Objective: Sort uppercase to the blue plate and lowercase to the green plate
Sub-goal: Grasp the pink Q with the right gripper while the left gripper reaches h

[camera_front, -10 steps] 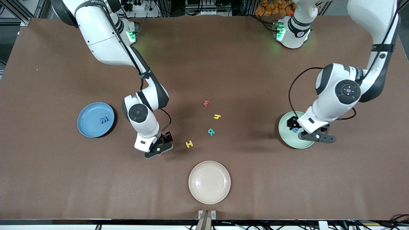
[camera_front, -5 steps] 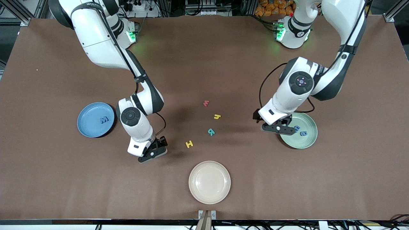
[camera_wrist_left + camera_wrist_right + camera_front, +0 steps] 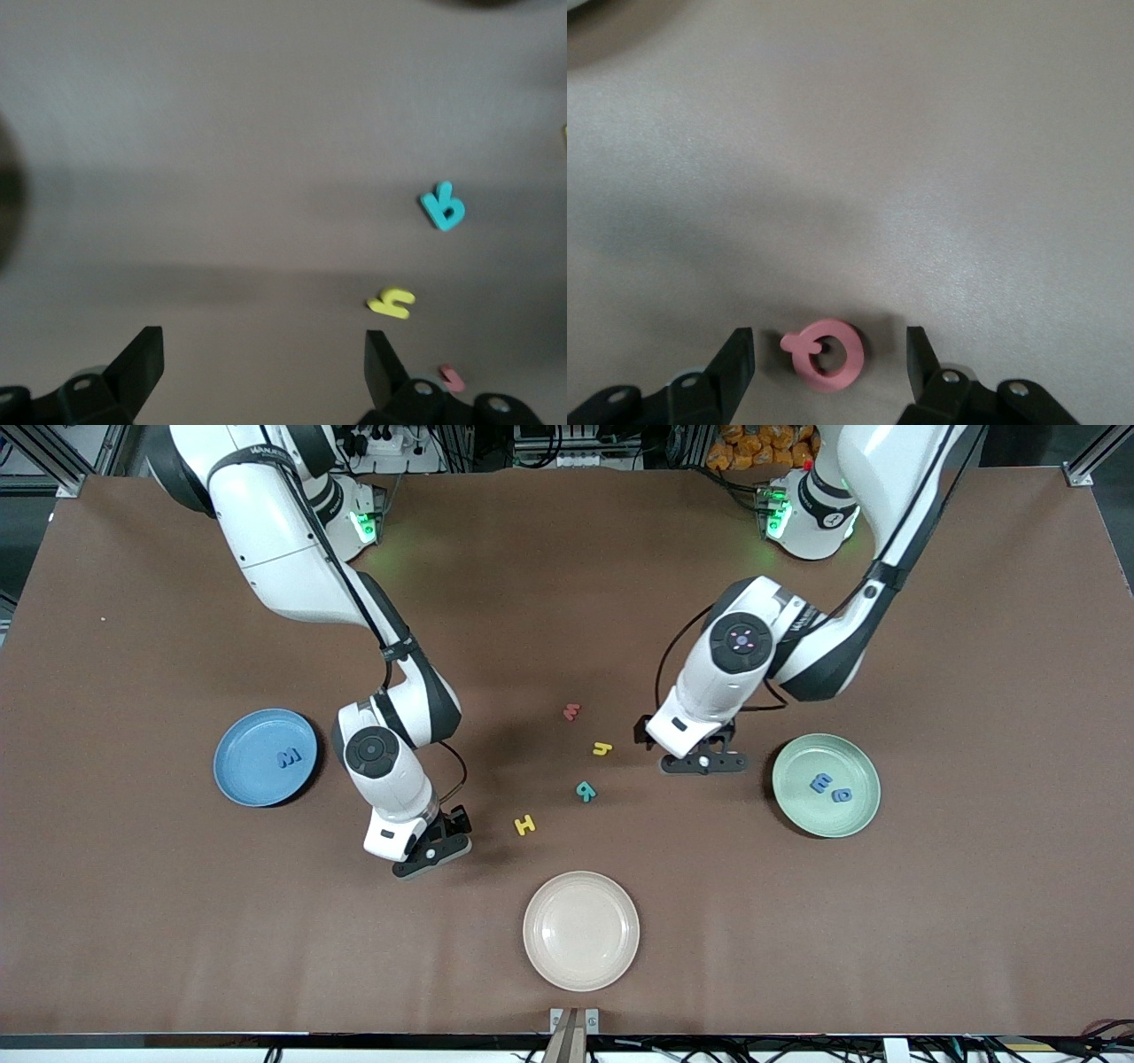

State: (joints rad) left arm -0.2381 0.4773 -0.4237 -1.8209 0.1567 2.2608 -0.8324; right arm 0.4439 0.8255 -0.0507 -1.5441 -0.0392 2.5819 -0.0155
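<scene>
The red Q (image 3: 826,354), a flat foam ring with a short tail, lies on the table between the spread fingers of the right gripper (image 3: 431,854), which is open around it without touching. Toward the middle of the table lie the yellow H (image 3: 524,825), the teal R (image 3: 586,790), the yellow h (image 3: 602,748) and the red m (image 3: 571,711), each apart from the others with bare cloth around it. The blue M (image 3: 289,758) rests in the blue plate (image 3: 244,775), a round shallow-rimmed dish at the right arm's end of the table. The blue m (image 3: 820,782) and the blue a-like letter (image 3: 842,794) sit side by side in the green plate (image 3: 802,815) at the left arm's end. The left gripper (image 3: 704,763) hangs open and empty over bare table between the yellow h and the green plate. A cream plate (image 3: 580,965) stands nearer to the front camera than all the letters. The table (image 3: 886,921) is covered in smooth matte brown cloth, with wide open room around every plate.
</scene>
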